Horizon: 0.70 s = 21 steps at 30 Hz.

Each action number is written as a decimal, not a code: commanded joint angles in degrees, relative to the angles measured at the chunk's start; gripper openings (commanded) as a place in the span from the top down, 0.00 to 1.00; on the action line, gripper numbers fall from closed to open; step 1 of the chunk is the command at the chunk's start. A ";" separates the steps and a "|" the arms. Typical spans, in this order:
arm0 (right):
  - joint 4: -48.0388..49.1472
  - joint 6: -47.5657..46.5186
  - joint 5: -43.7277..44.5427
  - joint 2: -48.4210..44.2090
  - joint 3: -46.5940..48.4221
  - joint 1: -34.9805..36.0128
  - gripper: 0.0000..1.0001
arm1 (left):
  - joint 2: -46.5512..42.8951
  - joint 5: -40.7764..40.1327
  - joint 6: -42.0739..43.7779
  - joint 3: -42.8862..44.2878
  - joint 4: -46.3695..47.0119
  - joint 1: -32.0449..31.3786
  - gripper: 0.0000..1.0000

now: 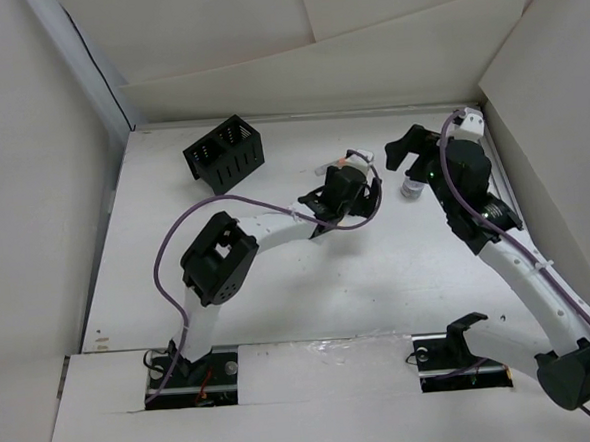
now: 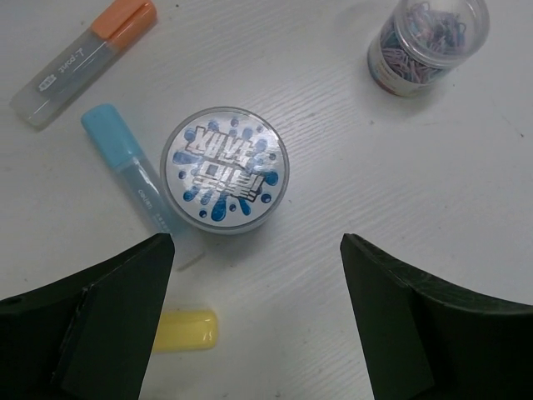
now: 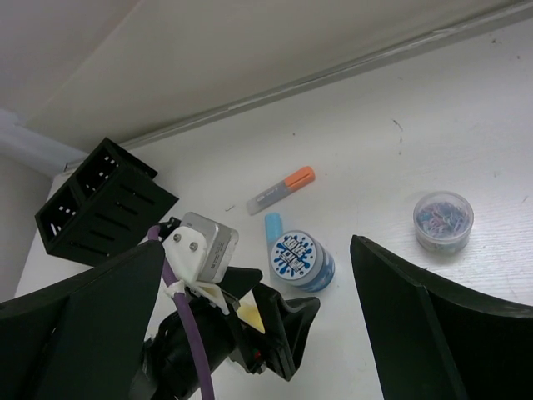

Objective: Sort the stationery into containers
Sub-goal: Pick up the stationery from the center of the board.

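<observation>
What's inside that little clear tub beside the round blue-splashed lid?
Small coloured paper clips show through the lid and wall of the clear tub. Those underneath are covered by the top layer.

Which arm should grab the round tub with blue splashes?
Probably left. The left gripper hangs open right over the tub, a finger each side. The right gripper looks on from farther off.

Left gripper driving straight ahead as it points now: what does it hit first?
Most likely the round blue-splashed tin, lying just ahead of the open left gripper, slightly left of centre; depth to it is unclear.
</observation>
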 commanded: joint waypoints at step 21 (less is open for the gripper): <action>5.60 0.68 -7.35 -2.86 -2.09 -3.24 0.00 | 9.57 -5.42 2.99 13.51 -3.78 1.84 0.30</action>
